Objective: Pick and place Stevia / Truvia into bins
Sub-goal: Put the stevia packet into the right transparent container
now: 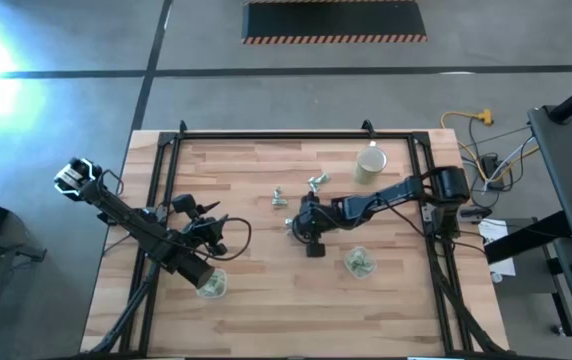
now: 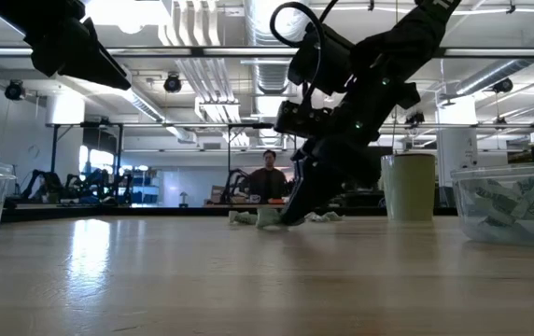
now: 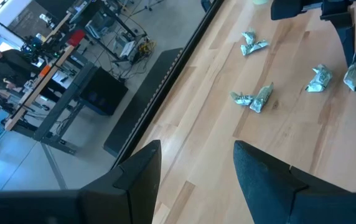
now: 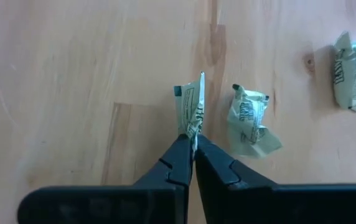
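- Near the middle of the wooden surface point(image 1: 266, 300), the right gripper point(image 4: 193, 140) is seen lowered, its jaws clenched on one edge of a single Stevia sachet point(image 4: 190, 106), which stands upright between the tips.
- Only a thin margin of paper appears to be pinched, so the sachet could be lost on the lift if the paper slides or tears.
- A second, crumpled sachet point(image 4: 249, 121) lies just beside the held one, apart from it; it could be nudged or dragged along if the jaws are swept sideways instead of raised straight.
- More loose sachets point(image 1: 311, 184) are scattered toward the far side of the surface, near a beige cup point(image 1: 370, 164); that cup is opaque and could be mistaken for a target.
- A clear bin point(image 1: 359, 263) already holding sachets stands to the near right of the right gripper; a release made too high or off-centre could leave the light paper on the rim or outside it.
- The other clear bin point(image 1: 211, 285) sits near the left side, partly under the left arm, and also holds sachets.
- The left gripper point(image 3: 196, 180) is held above the surface at the left with its jaws released and nothing between them; it is well apart from the right arm, so a collision seems unlikely unless both reach for the middle together.
- A person point(image 2: 269, 177) is visible in the room far behind the surface, well away from the work.
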Available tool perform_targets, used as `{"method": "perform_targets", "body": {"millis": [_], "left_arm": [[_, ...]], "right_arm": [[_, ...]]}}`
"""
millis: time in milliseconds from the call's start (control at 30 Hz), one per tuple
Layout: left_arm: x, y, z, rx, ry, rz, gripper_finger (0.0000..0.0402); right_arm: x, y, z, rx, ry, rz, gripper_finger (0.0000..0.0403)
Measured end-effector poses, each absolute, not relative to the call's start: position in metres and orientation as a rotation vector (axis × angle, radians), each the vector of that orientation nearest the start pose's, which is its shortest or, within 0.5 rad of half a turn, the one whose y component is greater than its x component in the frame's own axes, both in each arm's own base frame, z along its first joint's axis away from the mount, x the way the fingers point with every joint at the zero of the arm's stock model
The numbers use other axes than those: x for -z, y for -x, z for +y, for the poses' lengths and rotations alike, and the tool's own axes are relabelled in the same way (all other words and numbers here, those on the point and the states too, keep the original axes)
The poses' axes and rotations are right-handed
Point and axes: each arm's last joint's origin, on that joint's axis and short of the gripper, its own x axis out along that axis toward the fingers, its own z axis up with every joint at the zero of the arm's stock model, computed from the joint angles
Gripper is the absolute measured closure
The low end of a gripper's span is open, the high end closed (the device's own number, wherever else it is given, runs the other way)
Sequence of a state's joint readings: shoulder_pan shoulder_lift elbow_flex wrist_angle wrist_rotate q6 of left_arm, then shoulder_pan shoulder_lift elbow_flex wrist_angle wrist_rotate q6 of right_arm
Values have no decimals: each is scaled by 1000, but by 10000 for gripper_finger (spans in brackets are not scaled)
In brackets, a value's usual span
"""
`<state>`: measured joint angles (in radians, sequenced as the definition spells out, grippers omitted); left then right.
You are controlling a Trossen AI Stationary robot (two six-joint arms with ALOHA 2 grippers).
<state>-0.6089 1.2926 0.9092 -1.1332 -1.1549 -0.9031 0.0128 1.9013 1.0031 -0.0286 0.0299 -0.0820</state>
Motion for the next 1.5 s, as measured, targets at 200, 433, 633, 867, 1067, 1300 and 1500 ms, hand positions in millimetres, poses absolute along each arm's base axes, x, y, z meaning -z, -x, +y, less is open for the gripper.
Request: {"method": "perform_targets", "body": {"millis": [200, 433, 633, 867, 1067, 1300, 1500], "left_arm": [[-242, -180, -93, -770, -362, 646, 217], [-242, -180, -93, -770, -362, 646, 217], [-242, -180, -93, -771, -364, 644, 217], [-242, -180, -93, -771, -364, 645, 217], [-242, -180, -93, -770, -364, 645, 217], [-242, -180, -94, -770, -364, 646, 217], [-242, -180, -94, -769, -363, 647, 217]], "right_arm": [[-131, -362, 4, -24, 100, 911, 394], [-154, -350, 4, -30, 109, 935, 394], [-182, -333, 4, -28, 103, 950, 394], [-210, -305, 11, -21, 56, 1014, 394], [-220, -285, 26, -27, 11, 1078, 394], [-216, -268, 49, -37, -36, 1156, 394], [-212, -255, 65, -31, -76, 1206, 394]]}}
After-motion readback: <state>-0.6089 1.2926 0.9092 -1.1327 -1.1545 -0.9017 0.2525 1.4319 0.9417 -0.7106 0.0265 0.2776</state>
